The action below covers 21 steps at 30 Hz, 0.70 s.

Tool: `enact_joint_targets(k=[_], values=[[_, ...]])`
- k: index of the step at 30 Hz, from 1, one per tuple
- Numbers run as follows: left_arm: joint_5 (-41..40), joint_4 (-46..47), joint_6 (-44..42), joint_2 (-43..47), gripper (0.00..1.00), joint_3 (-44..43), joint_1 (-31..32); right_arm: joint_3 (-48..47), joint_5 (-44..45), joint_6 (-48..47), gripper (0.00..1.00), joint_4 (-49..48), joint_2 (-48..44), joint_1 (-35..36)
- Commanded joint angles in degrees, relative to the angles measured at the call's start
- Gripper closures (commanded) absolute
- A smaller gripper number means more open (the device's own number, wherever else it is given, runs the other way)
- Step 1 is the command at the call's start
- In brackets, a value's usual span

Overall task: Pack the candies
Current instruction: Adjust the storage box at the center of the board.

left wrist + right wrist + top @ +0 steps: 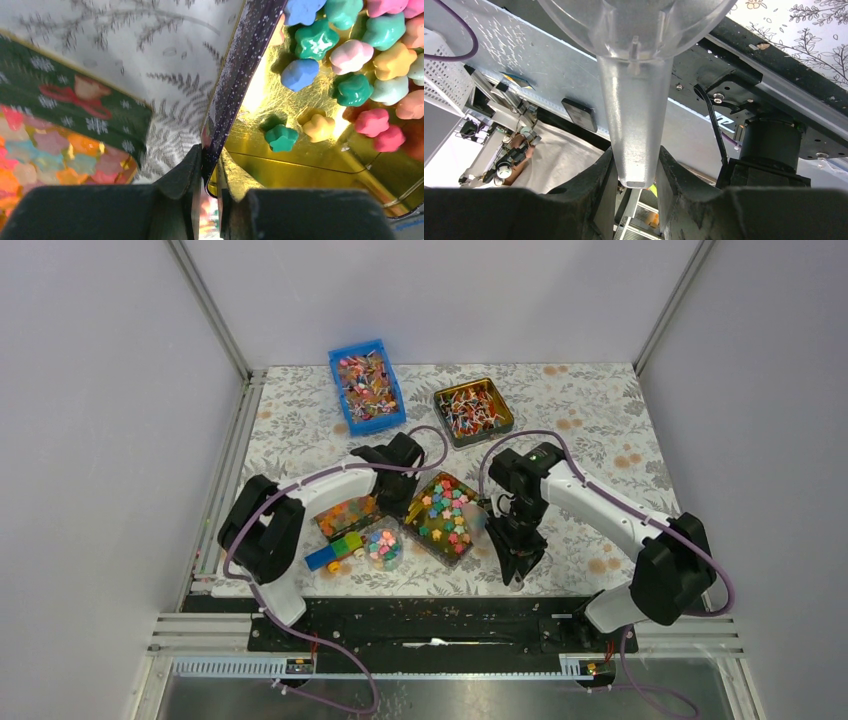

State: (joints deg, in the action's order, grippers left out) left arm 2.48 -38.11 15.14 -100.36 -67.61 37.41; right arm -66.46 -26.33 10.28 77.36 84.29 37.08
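Observation:
The candies (447, 512) are small star-shaped pieces in pink, green, blue, yellow and orange, lying in a dark tin with a gold inside (468, 547) at mid table. They show close in the left wrist view (350, 55). My left gripper (410, 503) (210, 161) is shut on the tin's dark left wall (240, 75). My right gripper (517, 558) (636, 167) is to the right of the tin, shut on the handle of a clear plastic scoop (634, 120), whose bowl looks empty. A small clear cup (383, 544) holds many candies.
A green snowflake tin (345, 516) (75, 105) of translucent orange pieces sits left of the candy tin. A blue-green block (336, 552) lies near it. A blue bin (366, 387) and a gold tin (473, 410) of wrapped candies stand at the back. A black rail (774, 75) lines the near edge.

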Motion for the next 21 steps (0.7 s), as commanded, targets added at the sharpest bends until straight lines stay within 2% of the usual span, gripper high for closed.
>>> enact_joint_targets(k=[1,4,6,7,8,10,11,13,16,21], values=[[0.6,1.7,7.8,6.9,0.92,2.2,1.1,-1.5,-2.4,-1.7,1.00,1.8,1.5,-0.2],[-1.1,1.9,13.0,9.2,0.92,4.6,1.8,-2.8,-3.1,-3.1,1.00,3.2,3.6,-0.1],[-0.8,2.8,16.0,10.7,0.86,6.3,2.4,-3.6,-3.5,-3.4,1.00,3.7,4.6,0.0],[-0.5,3.2,16.9,11.5,0.77,7.1,2.6,-3.9,-3.7,-3.5,1.00,3.9,4.9,0.1],[-0.2,3.7,17.5,12.2,0.62,7.7,2.6,-4.2,-3.7,-3.5,1.00,3.9,5.2,0.2],[-0.2,4.3,17.1,13.3,0.49,8.1,2.7,-4.7,-4.0,-3.5,1.00,4.2,6.1,0.4],[-0.1,4.4,16.0,13.4,0.46,7.6,2.6,-4.9,-4.2,-3.4,1.00,4.4,6.4,0.5],[0.4,3.9,12.2,12.5,0.46,6.0,2.6,-5.1,-4.6,-2.4,1.00,4.0,6.8,0.9],[1.0,2.0,9.0,9.6,0.50,3.1,2.5,-5.4,-5.5,-1.2,1.00,3.3,6.9,1.9],[4.0,2.4,8.5,7.5,0.70,2.8,2.7,-6.3,-8.0,-0.6,1.00,3.2,8.3,3.5]])
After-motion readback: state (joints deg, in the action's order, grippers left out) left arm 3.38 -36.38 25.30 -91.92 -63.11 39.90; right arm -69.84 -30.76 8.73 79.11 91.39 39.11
